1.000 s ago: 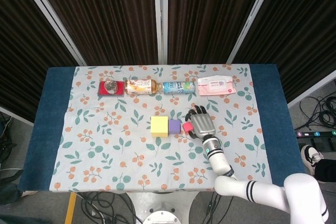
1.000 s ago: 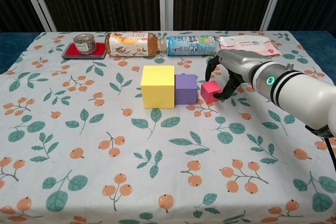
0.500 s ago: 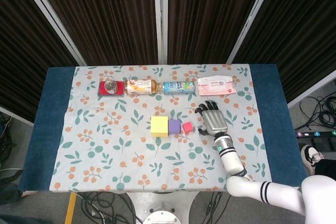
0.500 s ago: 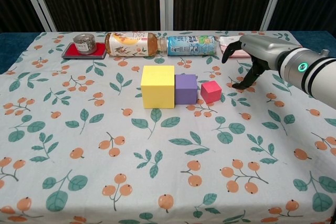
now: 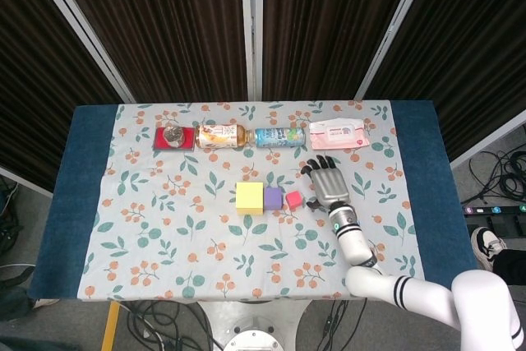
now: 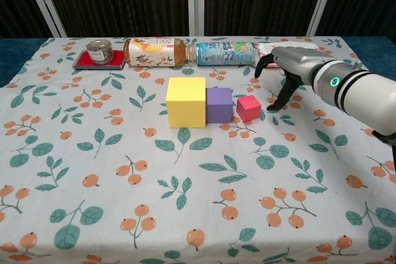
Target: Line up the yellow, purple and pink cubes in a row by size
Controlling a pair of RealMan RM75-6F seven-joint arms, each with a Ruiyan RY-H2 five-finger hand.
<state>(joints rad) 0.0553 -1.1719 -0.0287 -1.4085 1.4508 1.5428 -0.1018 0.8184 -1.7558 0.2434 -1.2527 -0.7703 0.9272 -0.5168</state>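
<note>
Pink cube (image 6: 248, 107) sits just right of the purple cube (image 6: 218, 104) and yellow cube (image 6: 185, 101); the right hand (image 6: 286, 72), fingers spread and empty, should nudge it flush gently.

Three cubes sit in a row near the middle of the table (image 6: 62, 227): the largest cube (image 6: 185, 102) at the left, the middle cube (image 6: 219, 104) touching its right side, the smallest cube (image 6: 248, 108) just beside that. The right hand (image 6: 286, 69) is right of the smallest cube, apart from it. Behind the row, left to right, lie a tin on a tray (image 6: 98, 52), two bottles (image 6: 154, 51) end to end, and a wipes pack (image 5: 336, 135).
</note>
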